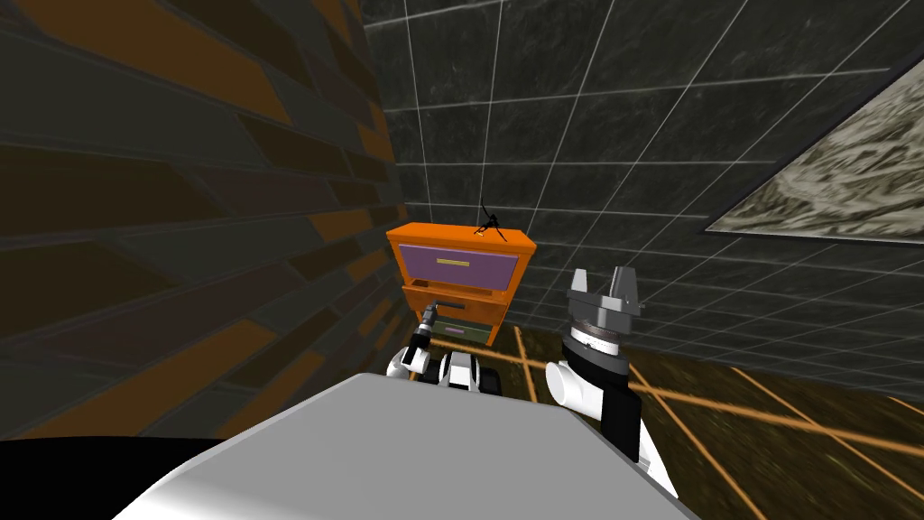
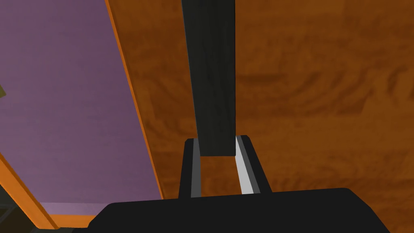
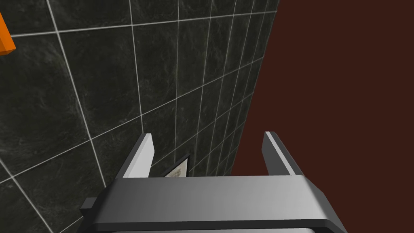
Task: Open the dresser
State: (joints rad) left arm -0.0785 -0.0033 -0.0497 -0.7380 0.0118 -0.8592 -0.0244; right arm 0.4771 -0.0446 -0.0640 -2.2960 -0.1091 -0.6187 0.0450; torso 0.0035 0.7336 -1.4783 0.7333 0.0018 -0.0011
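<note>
An orange dresser (image 1: 522, 257) stands in the corner with three drawers. Its top drawer front (image 1: 458, 264) is purple. The middle drawer (image 1: 431, 295) is orange wood and seems to stand a little out from the front. My left gripper (image 1: 431, 313) reaches to that drawer's dark bar handle (image 1: 450, 305). In the left wrist view the handle (image 2: 210, 81) runs between my fingers (image 2: 243, 166), which press its sides against the wood front (image 2: 319, 101); the left gripper (image 2: 218, 142) is shut on it. My right gripper (image 1: 602, 287) is raised to the right of the dresser, open (image 3: 210, 142) and holding nothing.
A small black object (image 1: 488, 221) sits on the dresser top. A brick-patterned wall (image 1: 180, 226) runs close along the left and a dark tiled wall (image 1: 632, 135) stands behind. A picture (image 1: 839, 181) hangs at the right. The floor (image 1: 767, 388) to the right has orange lines.
</note>
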